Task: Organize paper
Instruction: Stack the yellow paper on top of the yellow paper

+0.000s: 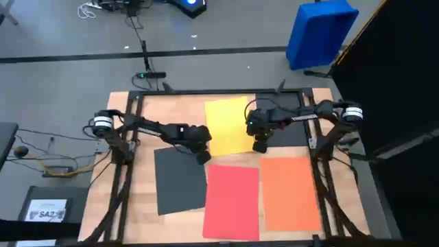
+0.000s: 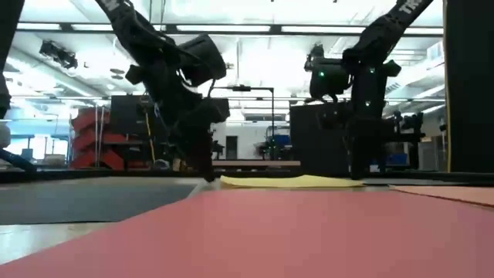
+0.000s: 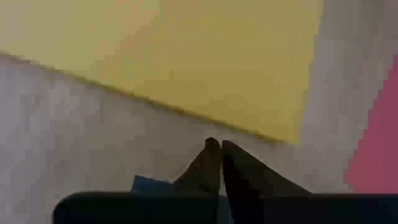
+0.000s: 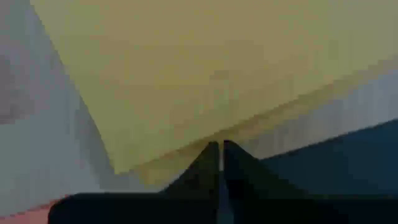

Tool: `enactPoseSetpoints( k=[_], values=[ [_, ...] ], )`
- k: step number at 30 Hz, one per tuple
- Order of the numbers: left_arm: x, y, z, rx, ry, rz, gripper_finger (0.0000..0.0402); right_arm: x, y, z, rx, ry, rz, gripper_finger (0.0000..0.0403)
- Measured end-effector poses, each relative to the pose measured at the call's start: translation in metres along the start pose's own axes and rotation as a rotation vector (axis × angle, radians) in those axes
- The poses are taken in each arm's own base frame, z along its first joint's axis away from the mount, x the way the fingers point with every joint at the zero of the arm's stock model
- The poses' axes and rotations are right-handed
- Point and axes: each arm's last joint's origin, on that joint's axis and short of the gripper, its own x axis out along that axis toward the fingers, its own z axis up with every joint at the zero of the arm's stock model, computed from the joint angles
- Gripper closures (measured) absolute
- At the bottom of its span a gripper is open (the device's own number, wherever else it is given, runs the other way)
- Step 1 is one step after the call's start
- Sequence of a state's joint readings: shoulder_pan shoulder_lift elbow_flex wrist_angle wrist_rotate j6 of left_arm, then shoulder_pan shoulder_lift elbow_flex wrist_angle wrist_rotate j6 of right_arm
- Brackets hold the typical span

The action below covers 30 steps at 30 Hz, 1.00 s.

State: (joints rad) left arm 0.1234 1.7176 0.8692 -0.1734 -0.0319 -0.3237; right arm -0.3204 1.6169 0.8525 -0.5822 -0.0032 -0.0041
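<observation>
The yellow sheet [image 1: 228, 125] lay flat on the worktop [image 1: 140, 206], at its far middle. Nearer than it lay the black sheet [image 1: 180, 180], the red sheet [image 1: 232, 201] and the orange sheet [image 1: 289, 192], side by side in that order from left to right. The left hand [image 1: 204, 157] stood at the yellow sheet's near-left corner, fingers pressed together on nothing. The right hand [image 1: 260, 146] stood at its near-right corner, fingers likewise closed and empty.
</observation>
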Motion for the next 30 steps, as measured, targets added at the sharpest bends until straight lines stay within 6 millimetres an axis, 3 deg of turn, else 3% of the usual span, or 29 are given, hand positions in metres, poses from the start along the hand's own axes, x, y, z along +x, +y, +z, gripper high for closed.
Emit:
enactPoseSetpoints(
  k=[30],
  values=[
    [0.0018, -0.0023, 0.0044, -0.006, -0.040, -0.044, 0.0402, 0.0021, 0.0007, -0.0001, 0.068, -0.018, 0.073, 0.0403]
  ],
)
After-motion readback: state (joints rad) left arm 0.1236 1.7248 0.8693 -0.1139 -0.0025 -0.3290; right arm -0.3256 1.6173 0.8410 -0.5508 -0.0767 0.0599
